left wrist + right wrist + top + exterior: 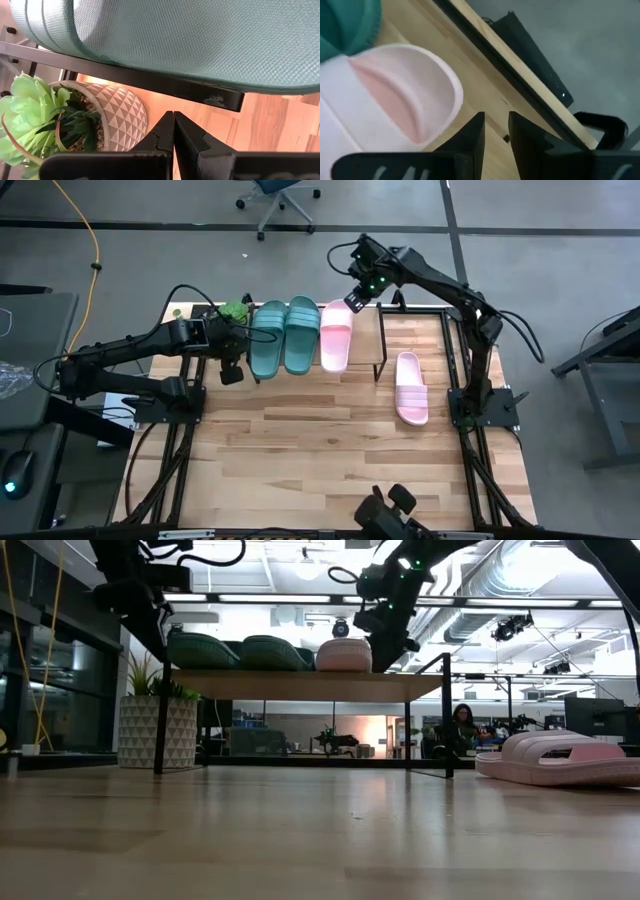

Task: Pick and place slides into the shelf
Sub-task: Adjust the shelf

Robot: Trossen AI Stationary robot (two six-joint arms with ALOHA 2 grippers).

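One pink slide (395, 95) just beside parted right jaws

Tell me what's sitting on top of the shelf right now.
On the shelf lie two teal slides and one pink slide, side by side. The plank under them is only partly covered; the second pink slide lies on the table.

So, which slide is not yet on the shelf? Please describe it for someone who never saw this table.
Start at the shelf at the table's far edge, where three slides sit side by side. Move toward the right arm's base: one pale pink slide lies alone, flat on the bare wooden tabletop. Its pink twin is on the shelf beside two teal ones.
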